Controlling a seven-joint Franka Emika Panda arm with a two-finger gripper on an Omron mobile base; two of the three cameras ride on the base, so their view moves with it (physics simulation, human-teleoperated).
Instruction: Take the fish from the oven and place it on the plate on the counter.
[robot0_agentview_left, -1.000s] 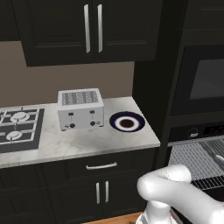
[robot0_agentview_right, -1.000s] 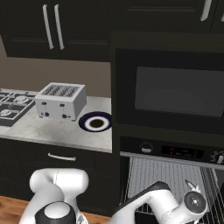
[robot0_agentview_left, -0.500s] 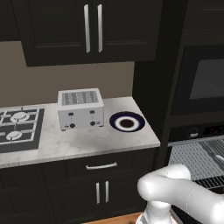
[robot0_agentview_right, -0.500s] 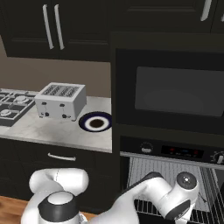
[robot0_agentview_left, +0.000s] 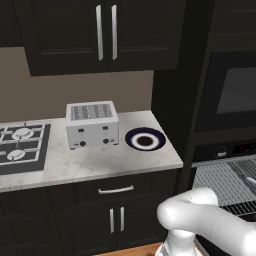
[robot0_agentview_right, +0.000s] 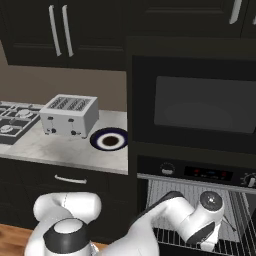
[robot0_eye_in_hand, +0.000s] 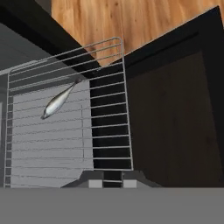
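— Where is the fish (robot0_eye_in_hand: 57, 103) just now?

— On the pulled-out silver wire rack (robot0_eye_in_hand: 109, 118) of the oven (robot0_agentview_right: 200, 172), lying slantwise near the rack's left part in the hand view, tail toward the far rail. Nothing is touching it.

— And the hand?

— Its two dark fingertips (robot0_eye_in_hand: 97, 184) rise at the bottom of the hand view, close together with a narrow gap between them, nothing held. They sit at the near edge of the rack, well apart from the fish. Whether the hand counts as open or closed I cannot tell — the gap is slight.

— The arm?

— In the right base view its white wrist (robot0_agentview_right: 202, 225) hangs low in front of the oven's open cavity, below the control strip with knobs.

— Where is the plate (robot0_agentview_left: 145, 139)?

— On the countertop (robot0_agentview_left: 90, 162), just beside the toaster (robot0_agentview_left: 92, 124), at the end nearest the oven. Its brown centre is bare. The gas hob (robot0_agentview_left: 20, 147) is at the other side of the toaster.
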